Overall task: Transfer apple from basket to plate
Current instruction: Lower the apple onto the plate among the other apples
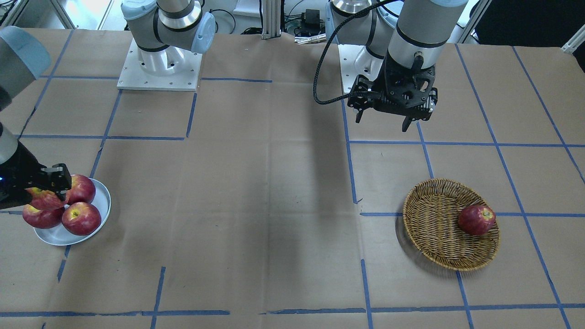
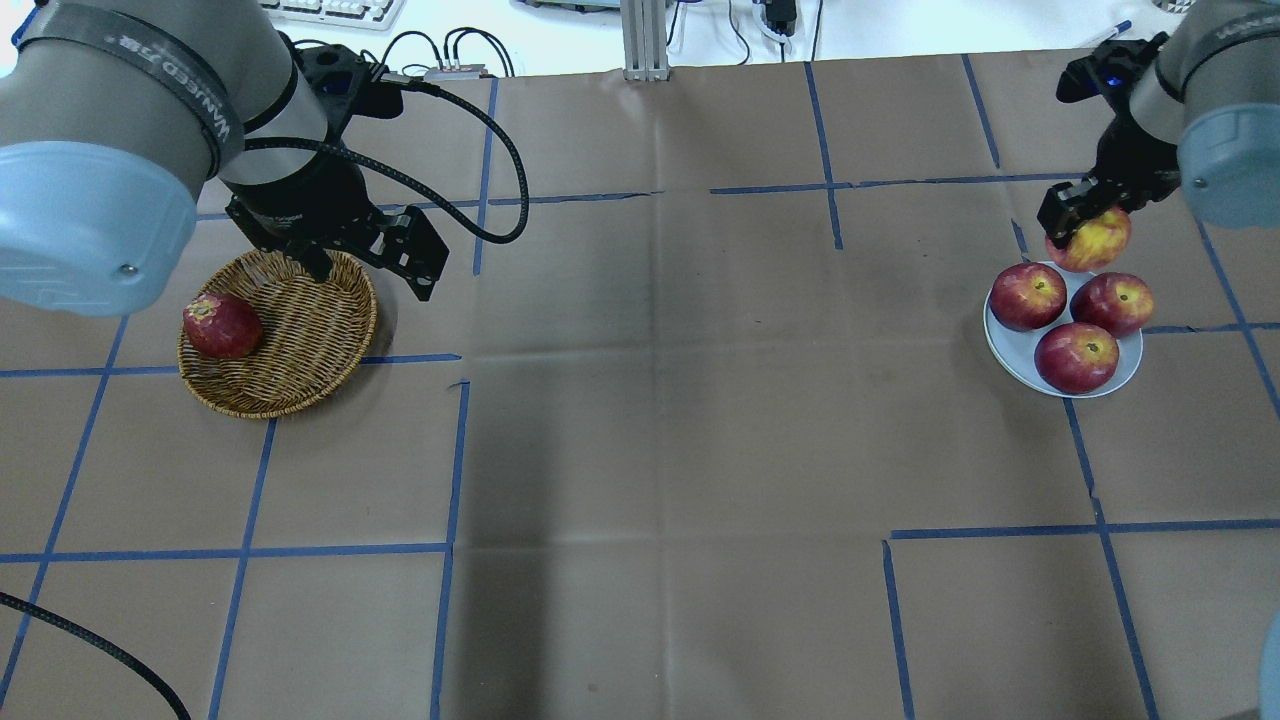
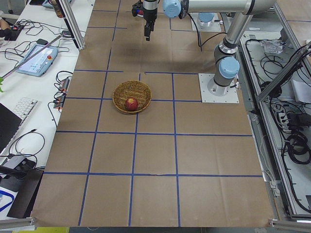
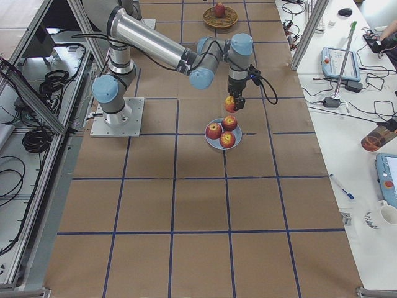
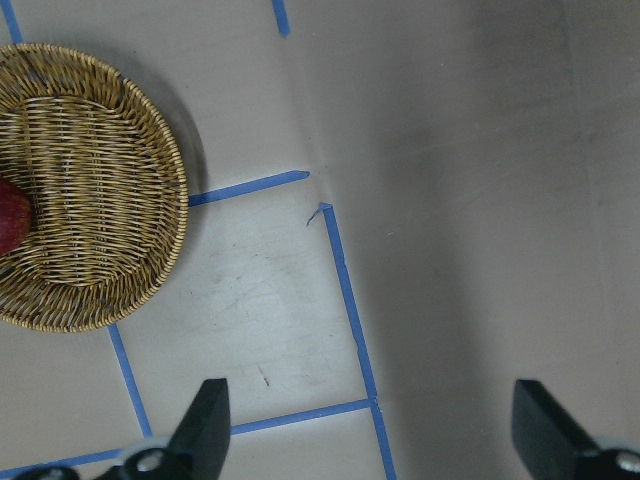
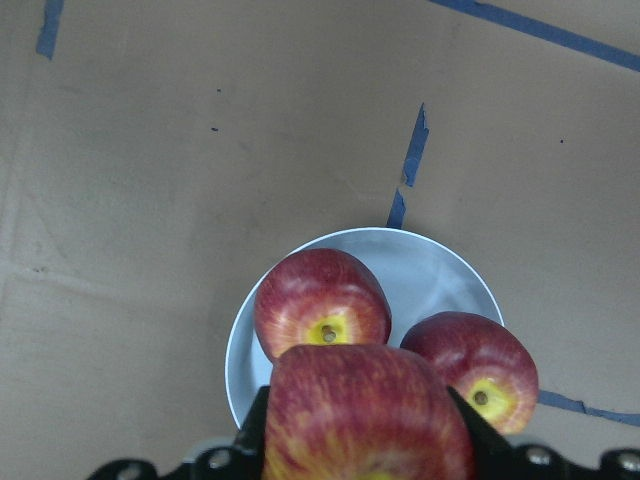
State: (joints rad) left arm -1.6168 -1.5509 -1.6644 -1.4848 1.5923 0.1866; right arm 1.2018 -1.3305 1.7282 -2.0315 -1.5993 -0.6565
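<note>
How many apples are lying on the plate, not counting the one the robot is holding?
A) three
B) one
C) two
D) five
A: three dark red apples lie on the white plate, while the right arm's fingers hold a fourth, paler apple over the plate's edge.

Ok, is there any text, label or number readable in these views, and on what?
"WANLEED": on the black strap round the left arm, overhead view; the marks after it are too small to read.
Small white print on the black housing above the left claw: too blurred to read.
Nothing else legible in any view.
</note>
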